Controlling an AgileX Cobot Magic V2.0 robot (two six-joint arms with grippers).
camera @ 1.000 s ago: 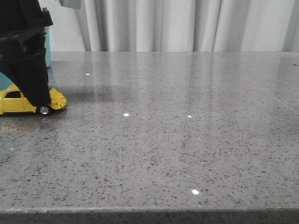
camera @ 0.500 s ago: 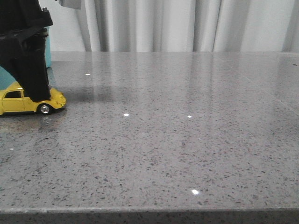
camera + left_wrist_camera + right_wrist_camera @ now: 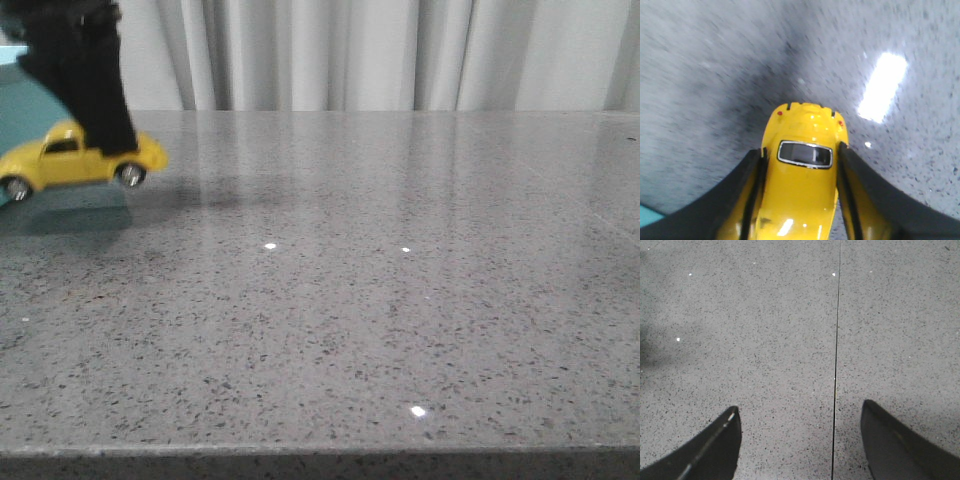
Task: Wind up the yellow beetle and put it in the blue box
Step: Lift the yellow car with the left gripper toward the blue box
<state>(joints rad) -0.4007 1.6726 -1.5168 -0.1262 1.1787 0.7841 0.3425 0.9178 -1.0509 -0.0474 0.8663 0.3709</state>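
- Black fingers of the left gripper (image 3: pixel 800 165) are pressed against both flanks of the yellow beetle (image 3: pixel 82 162) — we read that as clamped on the toy, and the car hangs clear of the grey speckled table (image 3: pixel 380 300), nose tipped slightly down.
- In the front view the beetle's long axis runs across the frame, from nine o'clock to three o'clock, with the gripper coming down on it from twelve.
- The blue box (image 3: pixel 25 105) sits just behind and to nine o'clock of the car, at the picture's edge; we judge the coming move turns on that short carry toward the box, which belongs to the left arm since it is nearer.
- The left wrist view shows what the front view hides — the roof, a dark window, and how evenly the fingers bracket the body; only a turquoise sliver at its corner hints at the box.
- The right gripper (image 3: pixel 800 440) shows its fingers well apart over bare table, holding nothing; the front view does not show it.
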